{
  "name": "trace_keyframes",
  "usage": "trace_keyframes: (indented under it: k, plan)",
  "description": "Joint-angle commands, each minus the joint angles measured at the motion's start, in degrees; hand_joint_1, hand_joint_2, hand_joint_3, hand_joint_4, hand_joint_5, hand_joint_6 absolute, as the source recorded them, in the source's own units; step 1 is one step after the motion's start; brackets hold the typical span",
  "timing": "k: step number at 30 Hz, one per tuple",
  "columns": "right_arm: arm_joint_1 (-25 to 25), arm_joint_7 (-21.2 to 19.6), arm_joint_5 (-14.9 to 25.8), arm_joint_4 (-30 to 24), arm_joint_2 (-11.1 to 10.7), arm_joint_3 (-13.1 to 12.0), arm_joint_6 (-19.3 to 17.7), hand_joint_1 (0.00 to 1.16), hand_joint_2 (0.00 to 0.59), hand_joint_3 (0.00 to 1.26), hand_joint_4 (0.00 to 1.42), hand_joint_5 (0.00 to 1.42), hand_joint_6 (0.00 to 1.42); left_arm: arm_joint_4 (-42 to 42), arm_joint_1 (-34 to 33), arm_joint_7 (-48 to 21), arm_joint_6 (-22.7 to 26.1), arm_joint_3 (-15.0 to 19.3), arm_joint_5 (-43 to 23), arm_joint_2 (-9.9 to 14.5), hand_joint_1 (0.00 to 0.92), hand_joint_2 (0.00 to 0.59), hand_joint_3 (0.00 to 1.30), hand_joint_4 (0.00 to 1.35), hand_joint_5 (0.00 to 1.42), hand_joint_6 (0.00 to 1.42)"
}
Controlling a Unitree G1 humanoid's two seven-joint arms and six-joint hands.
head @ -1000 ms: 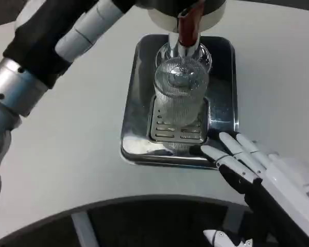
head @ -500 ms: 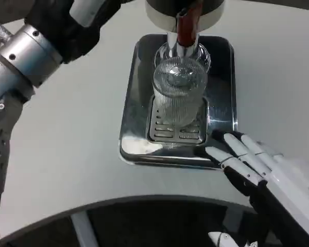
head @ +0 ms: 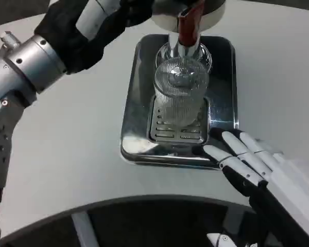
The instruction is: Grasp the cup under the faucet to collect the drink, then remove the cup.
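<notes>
A clear ribbed cup [head: 179, 95] stands upright on the grate of a shiny metal drip tray [head: 137, 98], directly below the chrome faucet [head: 184, 36] with its red lever. My right hand [head: 257, 164] lies at the tray's near right corner, fingers spread toward the cup, holding nothing and a little short of it. My left forearm [head: 46, 56] reaches across the upper left toward the dispenser top; its hand [head: 136, 9] is mostly cut off by the top edge, so I cannot tell how its fingers lie.
The white table [head: 67, 154] surrounds the tray. Its curved front edge [head: 118, 198] runs along the bottom, with dark floor beyond. The round dispenser body [head: 188, 15] overhangs the tray at the top.
My left forearm has swung down and rightward, bringing its hand nearer the dispenser top. The right hand has barely shifted beside the tray. The cup has stayed put.
</notes>
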Motion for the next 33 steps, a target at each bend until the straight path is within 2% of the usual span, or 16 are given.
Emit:
trace_keyframes:
  k: [1, 7, 19, 33]
  plan:
    - [1.23, 0.01, 0.99, -0.86, 0.49, -0.82, -1.42, 0.41, 0.452, 0.15, 0.02, 0.00, 0.05, 2.02, -1.57, -1.30, -0.73, -1.74, 1.89, 0.05, 0.000, 0.107, 0.13, 0.06, 0.17, 0.23]
    - [1.69, -0.01, 1.42, -0.86, 0.79, -1.39, -1.87, 0.41, 0.452, 0.16, 0.02, 0.00, 0.05, 3.99, -3.29, -2.09, -1.94, -3.26, 3.60, -0.96, 0.000, 0.107, 0.14, 0.06, 0.17, 0.24]
    - [2.82, -0.04, 1.93, -0.86, 0.94, -2.00, -2.51, 0.41, 0.452, 0.16, 0.02, 0.00, 0.04, 6.62, -5.14, -3.30, -5.79, -5.85, 8.05, -1.45, 0.000, 0.107, 0.15, 0.07, 0.18, 0.24]
    - [2.46, 0.54, 2.13, -0.86, 1.40, -1.56, -0.79, 0.41, 0.452, 0.16, 0.02, 0.00, 0.03, 8.17, -4.26, -3.57, -11.26, -8.24, 12.79, -1.44, 0.000, 0.103, 0.15, 0.08, 0.17, 0.23]
